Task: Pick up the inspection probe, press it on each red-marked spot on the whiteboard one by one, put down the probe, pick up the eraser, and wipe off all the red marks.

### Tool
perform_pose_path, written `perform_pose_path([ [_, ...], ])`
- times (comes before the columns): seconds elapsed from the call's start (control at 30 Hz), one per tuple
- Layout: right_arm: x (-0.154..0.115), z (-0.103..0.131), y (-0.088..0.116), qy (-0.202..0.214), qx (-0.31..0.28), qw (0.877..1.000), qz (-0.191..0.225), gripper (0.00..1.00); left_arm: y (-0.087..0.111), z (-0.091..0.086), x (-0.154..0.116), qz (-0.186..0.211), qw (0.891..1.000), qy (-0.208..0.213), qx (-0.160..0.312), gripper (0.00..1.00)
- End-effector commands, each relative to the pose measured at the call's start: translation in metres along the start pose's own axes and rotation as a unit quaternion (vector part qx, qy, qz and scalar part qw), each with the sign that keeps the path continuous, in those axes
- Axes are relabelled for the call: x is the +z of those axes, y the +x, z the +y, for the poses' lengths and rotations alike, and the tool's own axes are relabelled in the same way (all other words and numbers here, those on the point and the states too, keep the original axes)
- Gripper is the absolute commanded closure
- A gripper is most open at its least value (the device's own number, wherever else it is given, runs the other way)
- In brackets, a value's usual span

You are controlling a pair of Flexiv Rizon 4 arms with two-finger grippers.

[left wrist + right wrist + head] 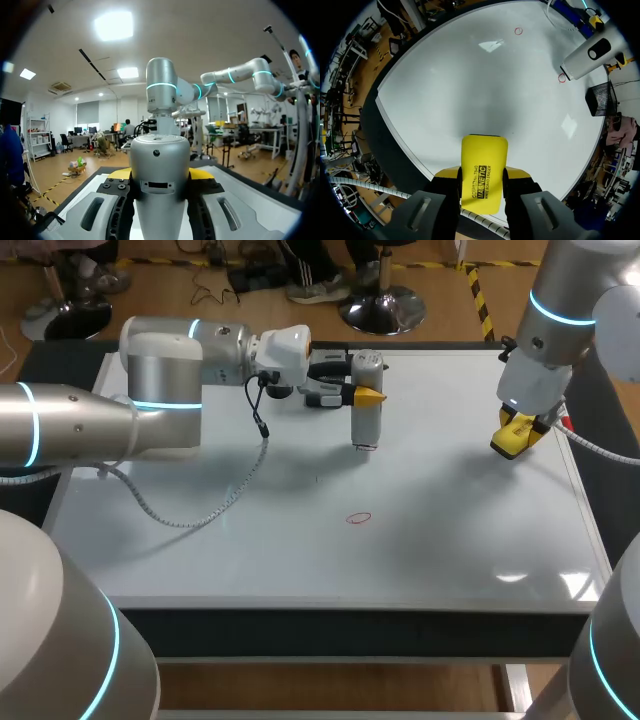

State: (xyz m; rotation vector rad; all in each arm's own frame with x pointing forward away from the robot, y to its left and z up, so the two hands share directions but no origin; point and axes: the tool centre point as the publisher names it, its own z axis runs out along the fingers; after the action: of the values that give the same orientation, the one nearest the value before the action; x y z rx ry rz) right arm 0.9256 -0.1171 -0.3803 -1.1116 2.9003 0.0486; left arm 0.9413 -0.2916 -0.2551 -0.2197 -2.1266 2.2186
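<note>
Yellow fingertips (199, 174) of the left gripper (362, 393) are clamping the inspection probe (366, 425) mid-body, upright, tip down at the whiteboard (250, 560). It is looking rigid and smooth (likely slippery). The right gripper (482, 176) is pinching the light eraser (484, 152) by its long sides.

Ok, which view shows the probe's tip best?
Right wrist view: the inspection probe is held tip-down above the whiteboard beside a red mark. Head view shows it upright; left wrist view shows only its top end.

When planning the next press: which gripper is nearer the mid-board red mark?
Left. The left gripper holds the probe beyond the mark; the right gripper, with the eraser, is farther right.
</note>
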Motion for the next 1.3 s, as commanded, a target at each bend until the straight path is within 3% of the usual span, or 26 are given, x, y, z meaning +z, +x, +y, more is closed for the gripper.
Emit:
perform_pose_path([
  [0.03, 0.0, -0.001, 0.0, 0.0, -0.001, 1.0, 0.002, 1.0, -0.004, 0.004, 0.002, 0.006, 1.0, 0.003, -0.001, 1.0],
  [1.3, 0.0, -0.001, 0.0, 0.0, -0.001, 1.0, 0.002, 1.0, -0.005, 0.028, 0.005, 0.01, 1.0, -0.014, -0.021, 1.0],
])
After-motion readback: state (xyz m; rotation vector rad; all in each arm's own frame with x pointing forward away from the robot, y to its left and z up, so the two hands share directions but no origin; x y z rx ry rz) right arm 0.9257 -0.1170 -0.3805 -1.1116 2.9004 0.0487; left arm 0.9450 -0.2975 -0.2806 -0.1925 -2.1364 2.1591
